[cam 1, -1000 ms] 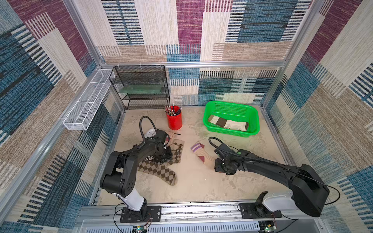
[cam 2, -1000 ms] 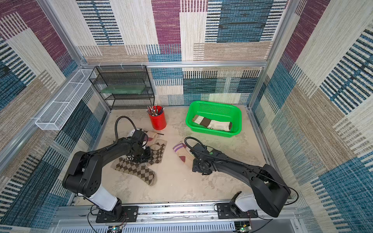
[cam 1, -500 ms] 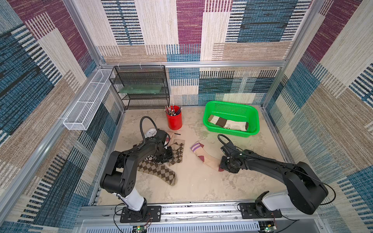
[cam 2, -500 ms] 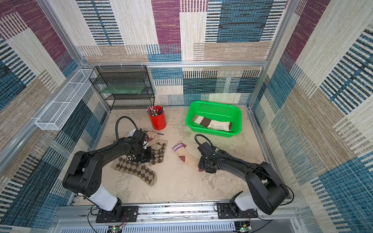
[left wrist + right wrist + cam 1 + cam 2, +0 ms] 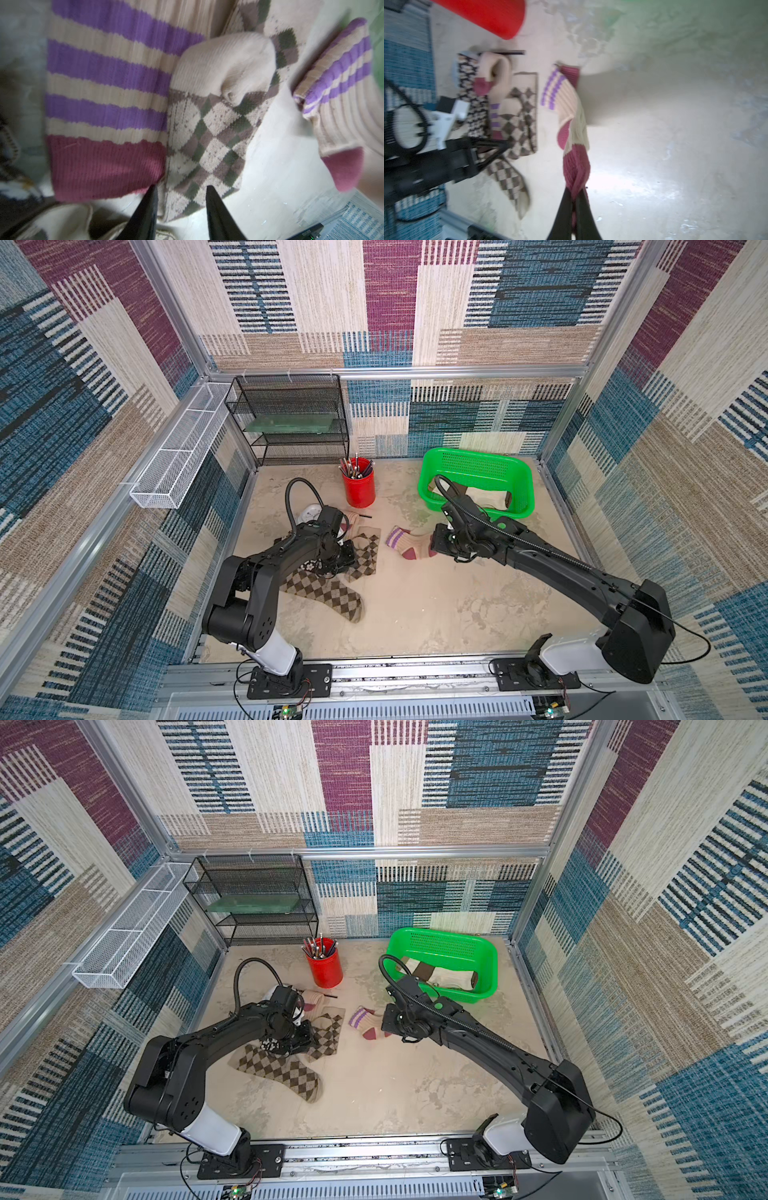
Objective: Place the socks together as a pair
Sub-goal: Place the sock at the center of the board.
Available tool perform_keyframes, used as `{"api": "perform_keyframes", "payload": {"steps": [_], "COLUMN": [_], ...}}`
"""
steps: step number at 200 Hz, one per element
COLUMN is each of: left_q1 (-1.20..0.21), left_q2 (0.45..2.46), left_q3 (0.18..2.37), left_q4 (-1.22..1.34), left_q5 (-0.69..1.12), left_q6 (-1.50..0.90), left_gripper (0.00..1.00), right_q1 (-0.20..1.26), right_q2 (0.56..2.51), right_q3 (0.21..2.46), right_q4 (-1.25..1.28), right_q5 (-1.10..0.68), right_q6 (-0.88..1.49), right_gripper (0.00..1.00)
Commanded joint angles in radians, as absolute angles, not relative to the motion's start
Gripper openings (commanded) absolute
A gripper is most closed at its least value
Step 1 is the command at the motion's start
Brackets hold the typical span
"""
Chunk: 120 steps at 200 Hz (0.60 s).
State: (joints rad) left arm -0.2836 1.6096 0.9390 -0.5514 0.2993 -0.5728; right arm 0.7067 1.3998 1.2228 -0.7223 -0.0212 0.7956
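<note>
Two beige purple-striped knit socks: right gripper pinches one striped sock by its maroon toe — second striped sock lies by two brown-tan argyle socks, left gripper above, jaws apart.

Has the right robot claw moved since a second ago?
Yes. The right gripper moved closer to the green basket and shut on the striped sock's maroon toe.

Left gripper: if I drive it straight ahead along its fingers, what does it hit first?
Most likely the argyle sock: in the left wrist view it lies dead ahead of the open left gripper. The purple-striped sock sits just beside that line. Depth is unclear.
</note>
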Motion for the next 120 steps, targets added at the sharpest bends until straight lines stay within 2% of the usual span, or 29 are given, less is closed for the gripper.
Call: {"api": "perform_keyframes", "payload": {"steps": [1, 73, 99, 120], "left_q1": [-0.280, -0.266, -0.262, -0.262], "left_q2": [1.602, 1.601, 1.604, 1.607], "left_q3": [0.950, 0.980, 0.983, 0.983], "left_q4": [-0.564, -0.592, -0.592, -0.588], "left_q5": [0.313, 0.293, 0.287, 0.280], "left_q6": [-0.528, -0.512, -0.511, -0.513], "left_gripper": [0.39, 0.39, 0.39, 0.39], "right_q1": [0.728, 0.729, 0.711, 0.688], "right_q2": [1.424, 1.584, 1.570, 1.512], "right_q3": [1.364, 1.812, 1.795, 1.634], "right_q4": [-0.758, -0.684, -0.662, -0.665], "right_q5": [-0.072, -0.269, -0.326, -0.375], "right_q6": [0.756, 0.723, 0.695, 0.654], "right_gripper": [0.00, 0.00, 0.00, 0.00]}}
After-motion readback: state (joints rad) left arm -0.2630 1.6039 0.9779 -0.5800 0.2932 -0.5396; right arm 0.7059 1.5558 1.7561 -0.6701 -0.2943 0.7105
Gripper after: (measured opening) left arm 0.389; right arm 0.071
